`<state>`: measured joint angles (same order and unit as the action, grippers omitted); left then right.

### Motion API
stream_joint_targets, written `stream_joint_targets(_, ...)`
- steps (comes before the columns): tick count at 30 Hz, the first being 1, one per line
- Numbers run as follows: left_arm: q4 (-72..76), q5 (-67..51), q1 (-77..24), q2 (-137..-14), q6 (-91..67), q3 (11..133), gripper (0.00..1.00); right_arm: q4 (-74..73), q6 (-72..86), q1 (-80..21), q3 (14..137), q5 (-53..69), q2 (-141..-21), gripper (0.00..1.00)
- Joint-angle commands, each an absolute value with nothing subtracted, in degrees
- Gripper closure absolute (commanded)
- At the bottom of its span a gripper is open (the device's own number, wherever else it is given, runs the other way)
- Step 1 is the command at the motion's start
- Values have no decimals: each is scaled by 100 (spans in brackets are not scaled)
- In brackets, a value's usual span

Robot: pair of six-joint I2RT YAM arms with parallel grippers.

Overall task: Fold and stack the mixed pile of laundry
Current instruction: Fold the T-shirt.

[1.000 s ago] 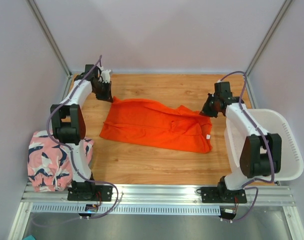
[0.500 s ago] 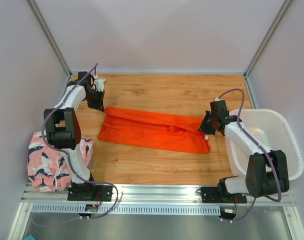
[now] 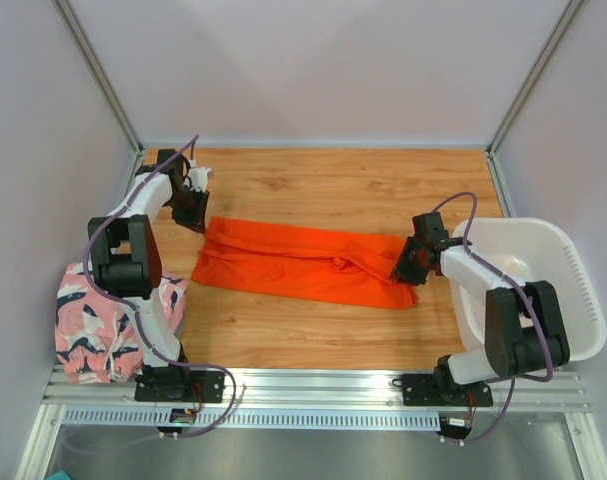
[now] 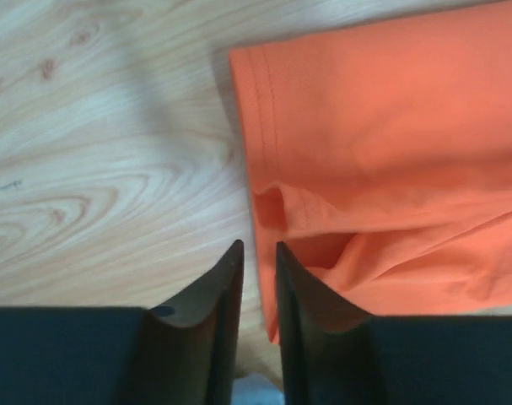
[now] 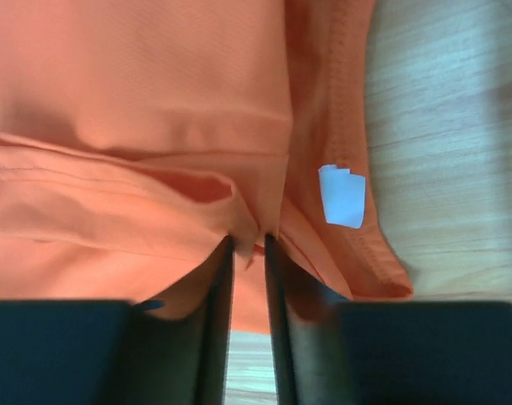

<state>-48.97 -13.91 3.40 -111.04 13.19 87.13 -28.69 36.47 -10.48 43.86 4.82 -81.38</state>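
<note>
Cloth here: the bright orange soft garment [image 3: 303, 262] lies folded lengthwise on the wooden surface [image 3: 333, 180], light and limp. Right hand [image 5: 248, 245] pinches an end fold. Left hand [image 4: 257, 253] sits at the opposite hem, its grip impossible to tell. Corners look the best places to hold.

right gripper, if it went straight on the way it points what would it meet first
The bright orange cloth garment: a fold of it sits between the right gripper's fingertips, with the wooden table probably just beneath the cloth.
</note>
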Motion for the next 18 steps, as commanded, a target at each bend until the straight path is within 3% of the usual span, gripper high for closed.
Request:
stream_joint_targets(1, -5246, -1204, 369, -10846, 1494, 8754, 67, -2873, 3613, -1081, 4578, 623, -8358, 68)
stream_joint_targets(2, -5325, -1265, 378, -10767, 1503, 8789, 52, -3065, 3551, -1081, 4649, 633, -8376, 59)
stream_joint_targets(4, -5562, -1309, 369, -10618, 1520, 8833, 40, -3304, 3490, -1151, 4841, 563, -8271, 55)
stream_joint_targets(6, -5634, -1266, 369, -10337, 1512, 8903, 39, -3638, 3428, -1326, 4956, 414, -7974, 52)
stream_joint_targets(9, -5477, -1301, 334, -10011, 1468, 9035, 48, -4226, 3454, -1589, 5316, 37, -7700, 50)
stream_joint_targets(11, -5388, -1004, 177, -10063, 1538, 9122, 62, -4961, 3576, -1705, 5676, -481, -7655, 50)
stream_joint_targets(13, -5353, -801, -165, -10264, 1731, 9210, 67, -5473, 3884, -1828, 5879, -1368, -7664, 50)
stream_joint_targets(16, -5116, -633, -386, -10818, 1749, 9456, 69, -5670, 4078, -1898, 5863, -1671, -7577, 64)
stream_joint_targets(18, -5045, -361, -483, -11354, 1766, 9833, 71, -5187, 4157, -1916, 5547, -1136, -7620, 82)
